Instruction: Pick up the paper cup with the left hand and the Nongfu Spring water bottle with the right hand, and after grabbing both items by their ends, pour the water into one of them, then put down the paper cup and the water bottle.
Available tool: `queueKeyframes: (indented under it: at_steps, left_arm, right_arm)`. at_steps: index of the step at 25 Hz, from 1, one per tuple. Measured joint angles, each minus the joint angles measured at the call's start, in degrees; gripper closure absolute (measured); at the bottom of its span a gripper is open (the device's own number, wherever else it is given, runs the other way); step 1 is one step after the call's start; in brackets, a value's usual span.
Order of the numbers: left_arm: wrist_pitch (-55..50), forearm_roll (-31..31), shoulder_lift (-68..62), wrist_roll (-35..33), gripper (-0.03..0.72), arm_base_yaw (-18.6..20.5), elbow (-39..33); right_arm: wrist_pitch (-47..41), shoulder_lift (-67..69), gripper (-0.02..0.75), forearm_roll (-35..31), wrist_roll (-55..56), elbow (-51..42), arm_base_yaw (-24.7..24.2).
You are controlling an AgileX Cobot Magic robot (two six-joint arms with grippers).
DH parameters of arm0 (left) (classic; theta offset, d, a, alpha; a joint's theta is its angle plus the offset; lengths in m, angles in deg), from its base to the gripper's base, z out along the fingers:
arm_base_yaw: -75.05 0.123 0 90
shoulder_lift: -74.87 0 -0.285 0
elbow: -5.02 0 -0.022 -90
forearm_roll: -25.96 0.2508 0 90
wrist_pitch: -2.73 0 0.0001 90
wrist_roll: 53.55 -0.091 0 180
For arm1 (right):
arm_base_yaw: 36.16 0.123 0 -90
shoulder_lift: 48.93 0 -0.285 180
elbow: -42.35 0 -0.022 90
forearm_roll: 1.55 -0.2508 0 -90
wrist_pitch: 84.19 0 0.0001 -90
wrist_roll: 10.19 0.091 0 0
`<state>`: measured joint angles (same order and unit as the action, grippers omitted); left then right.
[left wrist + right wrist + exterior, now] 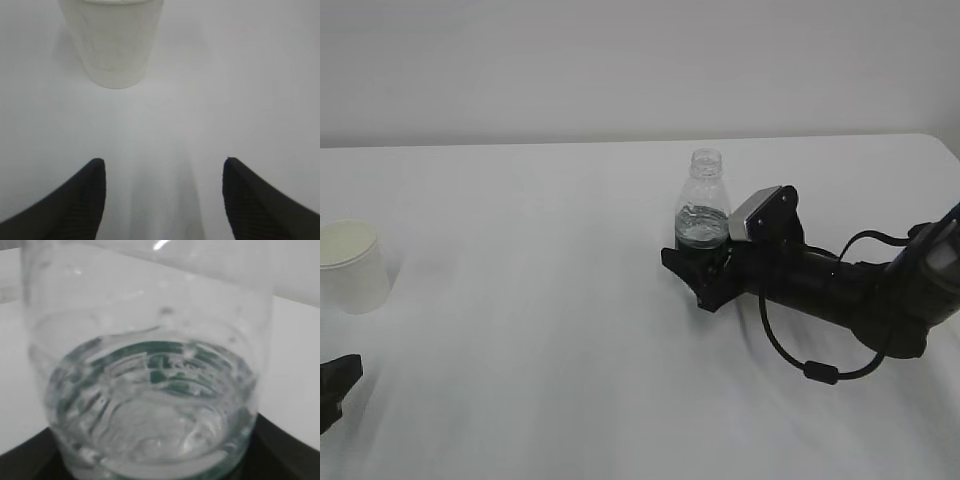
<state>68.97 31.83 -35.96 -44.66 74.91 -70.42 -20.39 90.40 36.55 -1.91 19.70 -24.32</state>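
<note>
Stage: you are sitting early in the task; neither item is lifted, and pouring and setting down are all left.
Paper cup: the paper cup (350, 264) is standing upright on the white surface (540, 330) at the far left of the scene, untouched, its cream inside showing no liquid that you can make out.
Left hand: the left hand (162, 200) is hovering near the cup but short of it; its fingers (75, 205) are standing wide apart with only bare surface between them, and the cup is lying ahead, a little left of centre in the wrist view.
Bottle: the Nongfu Spring water bottle (703, 205) is standing upright, capless, right of centre in the scene, its base on the surface.
Water: the water (150, 405) is sitting low in the bottle, so you are not yet pouring.
Right hand: the right hand (705, 268) is reaching in low from the right, its fingers flanking the bottle's lower end; you cannot tell whether they are gripping it or only bracketing it.
Remaining: you are needing the cup grasp, a confirmed bottle grasp, both lifts, the pour, then both set-downs.
</note>
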Motion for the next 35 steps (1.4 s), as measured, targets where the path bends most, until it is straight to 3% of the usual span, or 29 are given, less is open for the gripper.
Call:
queueKeyframes:
  at_steps: [17,35]
  left_arm:
    - [0.0,-0.1,0.0,-1.0,0.167,0.0,0.0]
    - [0.0,-0.2,0.0,-1.1,0.171,0.0,0.0]
  right_arm:
    - [-0.1,0.0,0.262,-0.2,0.0,0.0,0.0]
    - [-4.5,-3.7,0.267,0.6,0.0,0.0,0.1]
